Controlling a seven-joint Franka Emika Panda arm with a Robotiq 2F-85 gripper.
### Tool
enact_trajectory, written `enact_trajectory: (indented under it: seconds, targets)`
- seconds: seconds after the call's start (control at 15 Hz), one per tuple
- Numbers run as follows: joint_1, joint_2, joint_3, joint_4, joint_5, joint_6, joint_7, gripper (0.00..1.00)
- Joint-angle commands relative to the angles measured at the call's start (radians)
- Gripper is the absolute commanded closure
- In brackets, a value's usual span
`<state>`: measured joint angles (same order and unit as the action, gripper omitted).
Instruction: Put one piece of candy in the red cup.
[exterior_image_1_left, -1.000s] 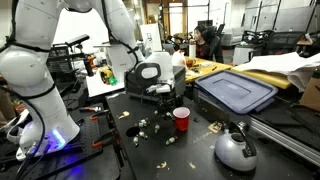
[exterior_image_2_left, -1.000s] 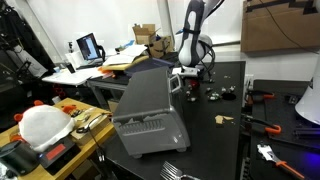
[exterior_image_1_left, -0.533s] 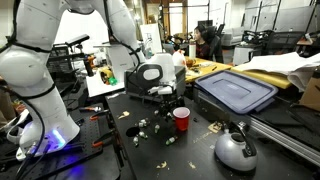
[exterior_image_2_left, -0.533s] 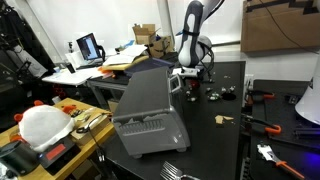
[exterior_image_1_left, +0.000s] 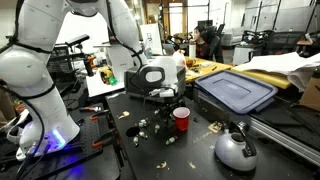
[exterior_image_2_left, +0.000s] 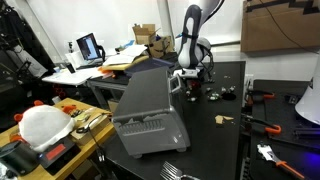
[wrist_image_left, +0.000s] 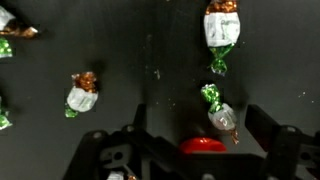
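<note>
The black table (exterior_image_1_left: 150, 162) carried everything. The white arm (exterior_image_1_left: 120, 30) reached down over its middle. In an exterior view the grey oven (exterior_image_1_left: 237, 92) sat left of the arm and in another the silver kettle (exterior_image_1_left: 236, 150) stood at the near right corner. The cup (exterior_image_1_left: 181, 119) stood upright on the table between them, just right of the end effector (exterior_image_1_left: 166, 96) and apart from it.

In the wrist view the end effector (wrist_image_left: 198, 128) hung above the table with its fingers apart and nothing clamped between them. The cup's red rim (wrist_image_left: 203, 145) showed at the bottom edge, between the two fingers. No candy was in the cup as far as the views showed.

Wrapped candies lay scattered: one at the far right (wrist_image_left: 221, 28), one to the left (wrist_image_left: 82, 96), and a third (wrist_image_left: 220, 116) just beyond the cup's rim, nearest the fingers. That third candy looked the likely pick.

The main risk I judged was the cup. It looked light and stood very close to the target, so a descending finger could strike its rim and tip or shove it. The candy was small with a twisted wrapper. Fingers closing off-centre could catch only the tail and drop it on the lift, or flick it away across the smooth table.
</note>
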<state>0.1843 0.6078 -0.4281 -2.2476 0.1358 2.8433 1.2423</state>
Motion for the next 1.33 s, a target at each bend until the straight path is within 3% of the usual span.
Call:
enact_trajectory:
  seconds: [0.0,0.07,0.2,0.4,0.93,1.27]
  targets:
    - [-0.026,-0.002,0.027,0.030,-0.016,-0.043,0.000,0.00]
    - [-0.030,-0.002,0.031,0.031,-0.017,-0.044,-0.003,0.00]
    - [-0.033,-0.003,0.036,0.031,-0.020,-0.039,-0.008,0.09]
    - [-0.040,-0.001,0.042,0.034,-0.030,-0.031,-0.018,0.39]
    - [-0.048,-0.003,0.049,0.050,-0.031,-0.024,-0.100,0.99]
    - [-0.045,-0.049,0.054,0.015,-0.033,-0.026,-0.131,0.94]
